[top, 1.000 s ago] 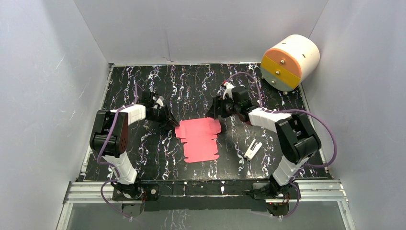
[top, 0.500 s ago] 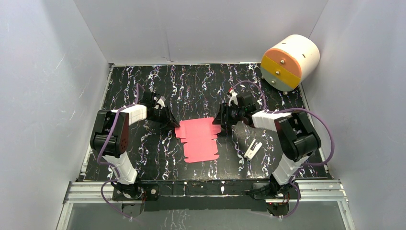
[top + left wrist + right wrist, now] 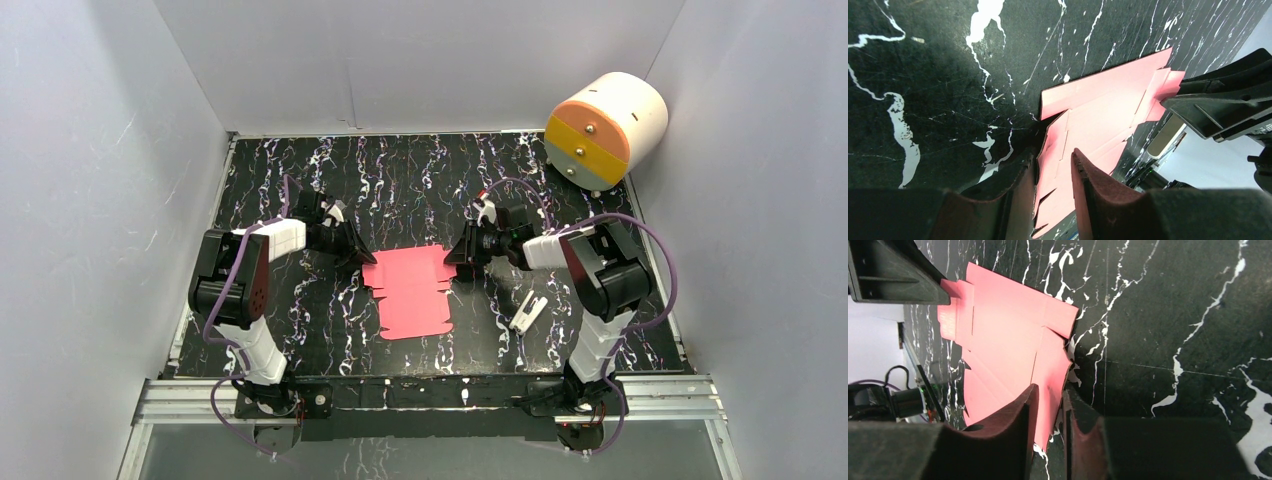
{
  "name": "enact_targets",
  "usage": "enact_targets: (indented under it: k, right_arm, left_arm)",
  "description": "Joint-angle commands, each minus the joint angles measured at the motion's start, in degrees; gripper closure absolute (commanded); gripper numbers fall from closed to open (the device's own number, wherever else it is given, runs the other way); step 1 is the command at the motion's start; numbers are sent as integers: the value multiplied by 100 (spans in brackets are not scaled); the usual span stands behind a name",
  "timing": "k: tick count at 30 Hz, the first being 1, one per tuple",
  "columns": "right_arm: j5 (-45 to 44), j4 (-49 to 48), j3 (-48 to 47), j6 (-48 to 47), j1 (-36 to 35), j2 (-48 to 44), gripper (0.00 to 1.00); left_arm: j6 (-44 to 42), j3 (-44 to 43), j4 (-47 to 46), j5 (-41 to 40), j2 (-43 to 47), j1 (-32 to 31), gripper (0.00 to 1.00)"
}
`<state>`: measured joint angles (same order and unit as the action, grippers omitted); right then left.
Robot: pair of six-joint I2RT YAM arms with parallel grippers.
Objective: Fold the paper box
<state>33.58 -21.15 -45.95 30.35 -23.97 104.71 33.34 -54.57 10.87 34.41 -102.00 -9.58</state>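
Only container: cylinder [image 3: 606, 130], white with an orange face, on its side in the 1 o'clock corner against the right wall; inside not visible. Paper box [image 3: 408, 290] is not a box yet, just a flat pink notched cut-out lying at table centre, long axis running 12 to 6, nothing on it. Left gripper [image 3: 1053, 192] is low at the paper box's 10 o'clock corner, jaws part open with a clear gap, one finger [image 3: 1088, 195] above the card and the other toward the table side, the card edge running between them and slightly raised there; no clamp seen. Right gripper [image 3: 1050, 425] is at the 2 o'clock corner, jaws down to a narrow slit with the card's edge flap inside it; a dark gap shows lower down, so not pressed shut. Each wrist view shows the other gripper across the card. Clip [image 3: 528, 312], small and white, lies at 4 o'clock of the paper box, apart from it, near the right arm. Table [image 3: 400, 170] is black with white marble veining. Walls [image 3: 420, 60] are plain pale grey on three sides. Metal rail [image 3: 430, 395] runs along the 6 o'clock edge with both arm bases on it.
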Motion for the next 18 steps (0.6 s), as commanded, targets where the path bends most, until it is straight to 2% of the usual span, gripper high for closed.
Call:
enact_targets:
  k: [1, 6, 12, 18]
  right_arm:
    - [373, -517, 84, 172, 78, 122, 74]
    - [609, -742, 118, 180, 182, -49, 99]
    - [961, -1213, 258, 380, 267, -242, 100]
    - [1012, -1348, 301, 463, 287, -392, 100]
  left_arm:
    - [135, 54, -58, 247, 197, -18, 71]
    - [172, -18, -72, 174, 316, 66, 63]
    - [184, -69, -84, 81, 425, 197, 55]
    - [164, -117, -129, 173, 465, 273, 56]
